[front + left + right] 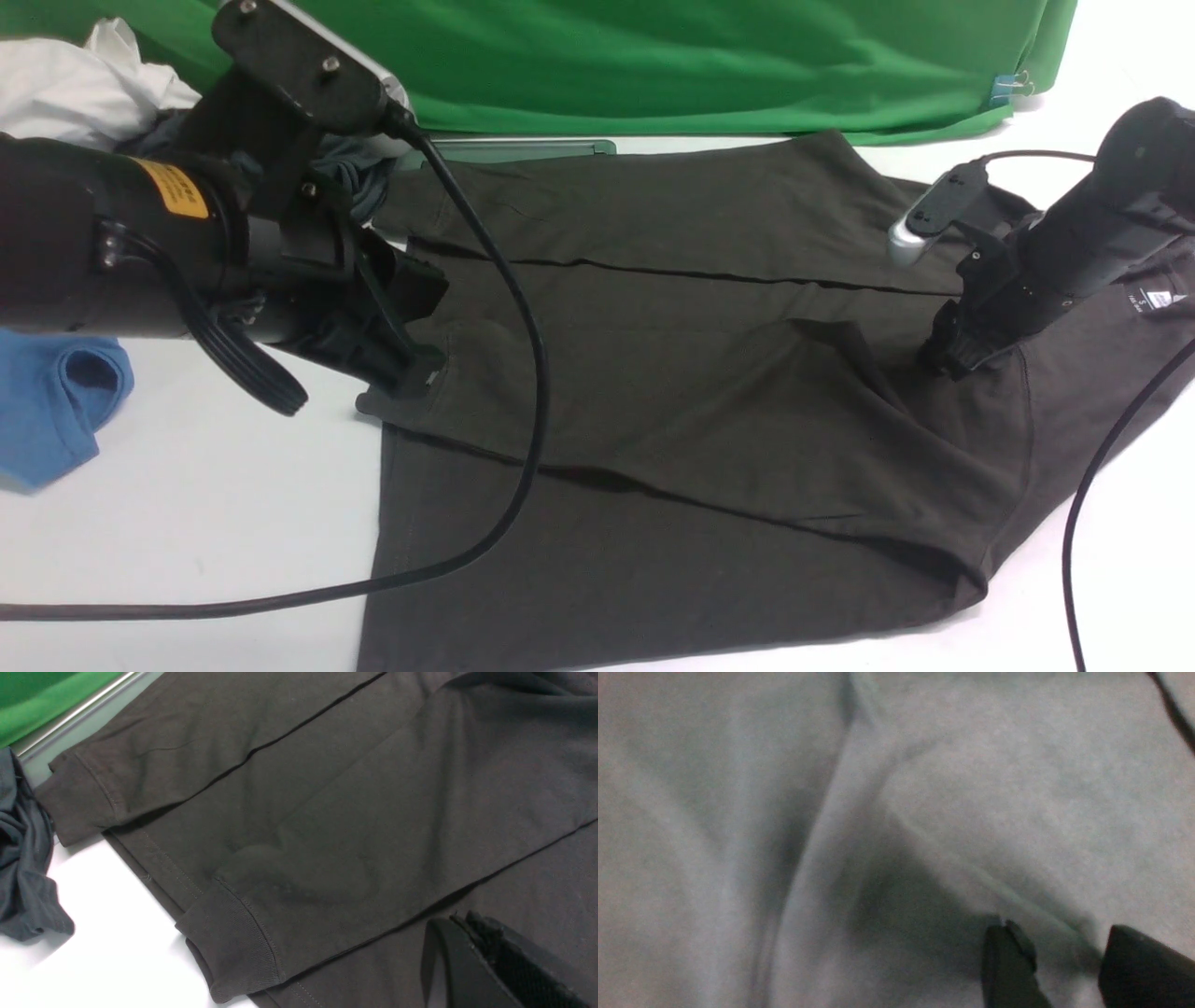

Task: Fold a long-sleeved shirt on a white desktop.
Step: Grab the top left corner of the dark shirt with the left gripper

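Partly cut off, left gripper (460, 924) closed; right gripper (1059, 935) parted over blurred long-sleeved shirt (924, 788) fold.

black arms (1074, 252); yellow label (170, 189) on left; silver-edged wrist cameras (920, 224); black cables (528, 392); screws (330, 64).

Bare white desktop (187, 523) lies near-left, between the blue shirt (51, 411) and the long-sleeved shirt (700, 420) (a black cable (541, 364) trails across it). The far-left corner, partly hidden, seems blocked by a grey garment (23, 858). A green backdrop (700, 65) walls the far edge.
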